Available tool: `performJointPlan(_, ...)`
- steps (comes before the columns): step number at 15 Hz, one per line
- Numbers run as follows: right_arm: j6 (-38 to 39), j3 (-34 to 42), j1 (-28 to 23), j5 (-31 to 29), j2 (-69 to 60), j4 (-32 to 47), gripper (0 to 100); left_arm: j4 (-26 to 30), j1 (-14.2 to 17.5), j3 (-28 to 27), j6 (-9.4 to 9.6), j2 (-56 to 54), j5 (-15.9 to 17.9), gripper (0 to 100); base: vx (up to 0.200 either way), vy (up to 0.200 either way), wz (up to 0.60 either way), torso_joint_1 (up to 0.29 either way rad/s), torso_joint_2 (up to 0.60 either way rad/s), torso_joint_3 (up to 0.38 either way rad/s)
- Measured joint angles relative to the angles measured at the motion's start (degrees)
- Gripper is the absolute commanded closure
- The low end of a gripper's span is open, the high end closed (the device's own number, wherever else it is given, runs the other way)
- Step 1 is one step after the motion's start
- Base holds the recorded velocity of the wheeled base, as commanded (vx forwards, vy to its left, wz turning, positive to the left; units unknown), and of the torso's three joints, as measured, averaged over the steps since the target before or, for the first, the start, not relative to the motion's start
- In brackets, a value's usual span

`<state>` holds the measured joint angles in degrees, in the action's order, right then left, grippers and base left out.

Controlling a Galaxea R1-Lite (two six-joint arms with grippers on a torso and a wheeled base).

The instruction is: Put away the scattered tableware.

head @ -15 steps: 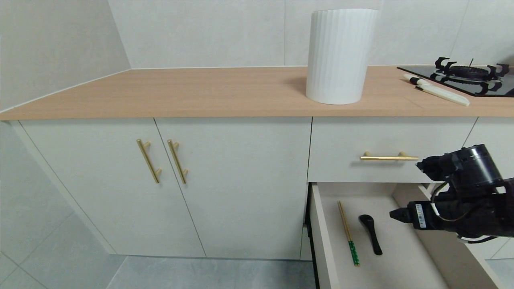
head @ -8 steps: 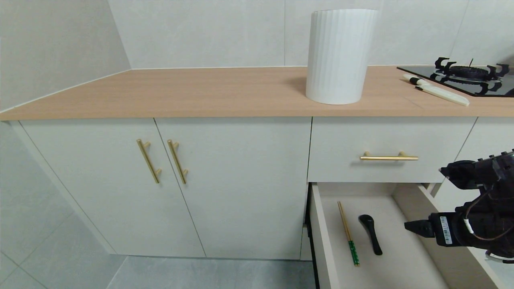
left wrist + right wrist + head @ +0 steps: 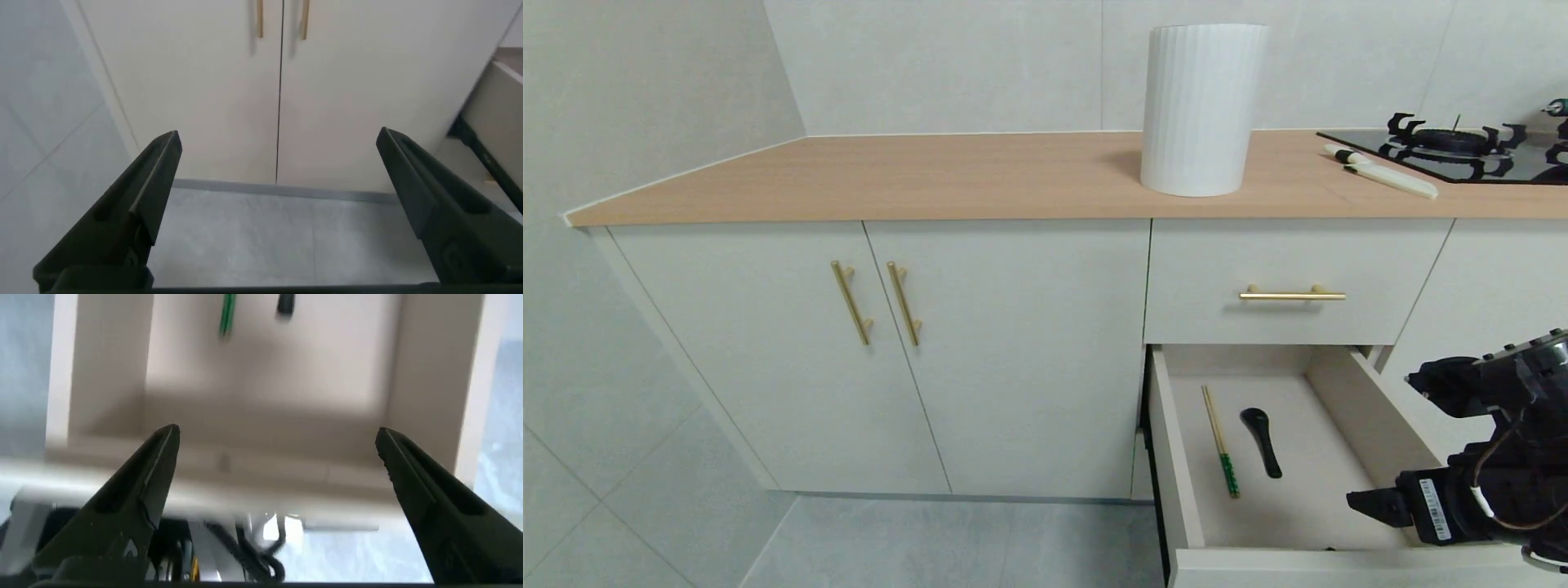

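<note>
Holds the left claw (image 3: 277,135) spread wide and empty before the double cabinet doors (image 3: 882,351), above the floor. On the tabletop (image 3: 931,175): white ribbed canister (image 3: 1196,110) above the closed upper drawer (image 3: 1290,261), then a cream knife (image 3: 1380,171) beside the gas hob (image 3: 1454,147) at the right end. In the open lower drawer (image 3: 1176,457): green-tipped chopsticks (image 3: 1218,441) near the left wall, black spoon (image 3: 1262,441) just beside, not touching. Holds the right claw (image 3: 277,431) open and empty over the lower drawer's front edge.
</note>
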<state>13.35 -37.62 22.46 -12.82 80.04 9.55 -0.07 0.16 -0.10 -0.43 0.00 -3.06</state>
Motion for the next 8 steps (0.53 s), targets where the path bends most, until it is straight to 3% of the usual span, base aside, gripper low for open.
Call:
performJointPlan(5,-0.07,-2.62,1.79,1.06,-1.51,12.75,0,0.00,0.00,0.00,-0.06,0.00,0.02,0,0.000,0.000,0.00,0.000,0.00,0.000)
performJointPlan(8,0.13,-4.02,2.10,6.16,0.11,16.31,0,0.00,0.00,0.00,-0.06,0.00,0.00,0,0.000,0.000,0.00,0.000,0.00,0.000)
